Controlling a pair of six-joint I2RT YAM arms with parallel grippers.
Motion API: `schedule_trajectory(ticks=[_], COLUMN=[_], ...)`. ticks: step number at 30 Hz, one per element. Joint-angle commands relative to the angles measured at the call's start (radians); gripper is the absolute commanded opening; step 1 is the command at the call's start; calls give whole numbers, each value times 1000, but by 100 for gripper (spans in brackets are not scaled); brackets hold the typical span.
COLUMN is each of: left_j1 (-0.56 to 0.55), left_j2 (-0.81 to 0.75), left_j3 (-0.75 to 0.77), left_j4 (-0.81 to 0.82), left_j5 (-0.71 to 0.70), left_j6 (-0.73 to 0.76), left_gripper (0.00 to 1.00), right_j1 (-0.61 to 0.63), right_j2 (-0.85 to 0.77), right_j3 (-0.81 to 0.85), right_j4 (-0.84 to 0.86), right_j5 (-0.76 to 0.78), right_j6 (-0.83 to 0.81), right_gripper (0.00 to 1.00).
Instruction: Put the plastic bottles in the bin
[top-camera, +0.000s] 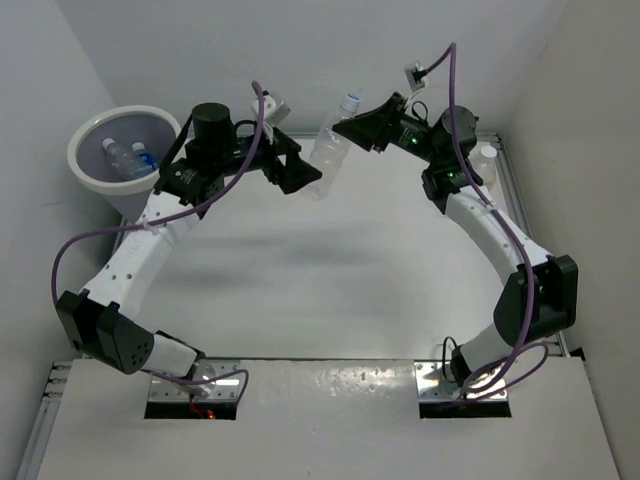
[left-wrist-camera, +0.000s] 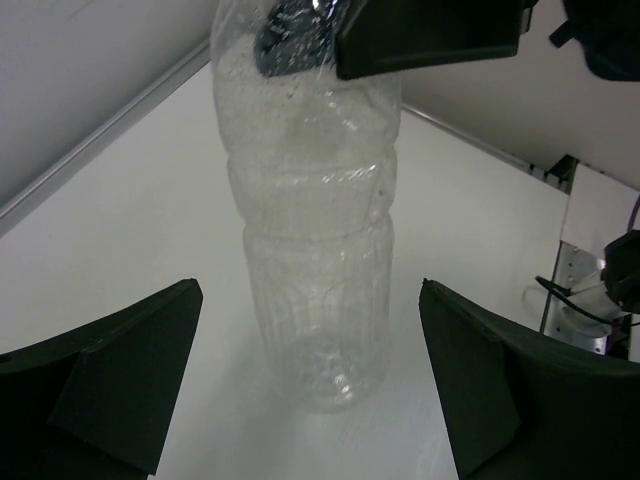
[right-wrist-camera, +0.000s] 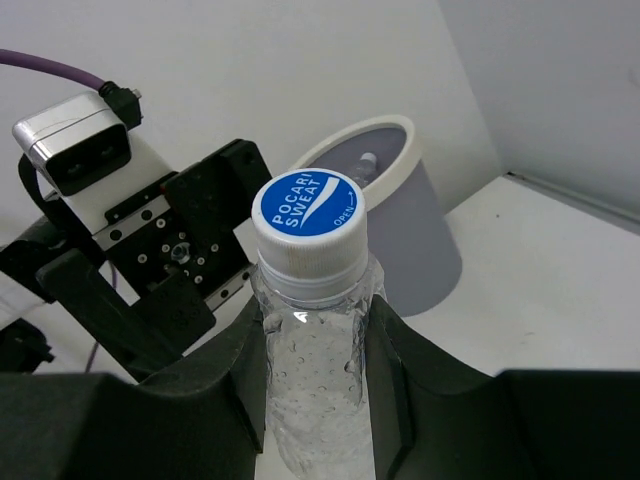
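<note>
Gripping with the right gripper (right-wrist-camera: 318, 350), closed on the neck of a clear bottle (left-wrist-camera: 315, 280) just under its blue cap (right-wrist-camera: 308, 208) (printed POCARI SWEAT, OPEN), base cut off in that wrist view. Flanking the bottle's lower body with the left gripper (left-wrist-camera: 308, 295), spread wide and touching nothing. Farther out, finding the bin (top-camera: 85, 175) in the far left corner with bottles inside (top-camera: 130, 158), labels unreadable, and a whitish bottle (top-camera: 487, 160) partly hidden behind the right arm.
</note>
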Motion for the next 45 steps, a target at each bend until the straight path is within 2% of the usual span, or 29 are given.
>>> schedule_trajectory(ticks=[1,10,12,13,14,15,16,18,19,20,21,23,24,26,27,29,32,35,37,38,40,41,42,43,45], left_j1=[-43,-75,-75,-61,-52,-19,3,92,129,170,258,356,447,524,586,640,727,766,766,766,766,766,766,744,729], left_j2=[2,51,51,62,62,62,46,33,23,23,23,23,23,23,37,68,86,134,154,154,175,175,187,187,187], left_j3=[-3,-1,8,20,20,29,29,60,78,100,145,195,243,287,320,334,287,226,181,166,146,146,146,146,155], left_j4=[88,154,163,164,153,153,144,109,93,76,52,24,1,-31,-66,-82,-48,-25,-2,10,31,32,32,32,32], left_j5=[19,16,47,56,56,56,42,4,-22,-22,-47,-82,-117,-189,-224,-318,-331,-280,-280,-300,-315,-326,-341,-361,-390], left_j6=[-94,-192,-192,-192,-192,-192,-192,-201,-201,-201,-201,-212,-197,-150,-125,-84,-18,13,38,38,38,38,47,47,58], left_gripper=[97,95,91,76,66,56,36,21,17,15,13,13,13,13,13,13,13,16,21,39,62,87,97,100,100], right_j1=[23,55,61,60,57,51,35,1,-50,-69,-92,-189,-253,-284,-349,-420,-501,-564,-588,-601,-615,-626,-637,-640,-651], right_j2=[-34,-64,-58,-68,-68,-71,-74,-71,-74,-74,-76,-79,-82,-87,-100,-103,-116,-136,-160,-165,-176,-176,-168,-172,-168], right_j3=[4,3,9,7,13,24,35,53,71,76,78,93,102,95,78,52,46,36,27,21,15,9,3,1,-13], right_j4=[80,131,133,114,102,88,33,-21,-54,-88,-101,-154,-189,-215,-226,-285,-390,-447,-467,-496,-518,-539,-548,-562,-576], right_j5=[-57,-112,-116,-115,-106,-103,-100,-77,-60,-29,1,31,61,72,80,118,164,202,247,255,275,275,276,278,278], right_j6=[78,141,131,125,84,74,57,10,-6,-38,-50,-92,-154,-216,-260,-302,-365,-388,-470,-498,-591,-612,-627,-673,-722], right_gripper=[0,0,0,0,3,26,40,66,75,79,83,84,85,85,85,87,87,88,88,88,89,89,89,89,90])
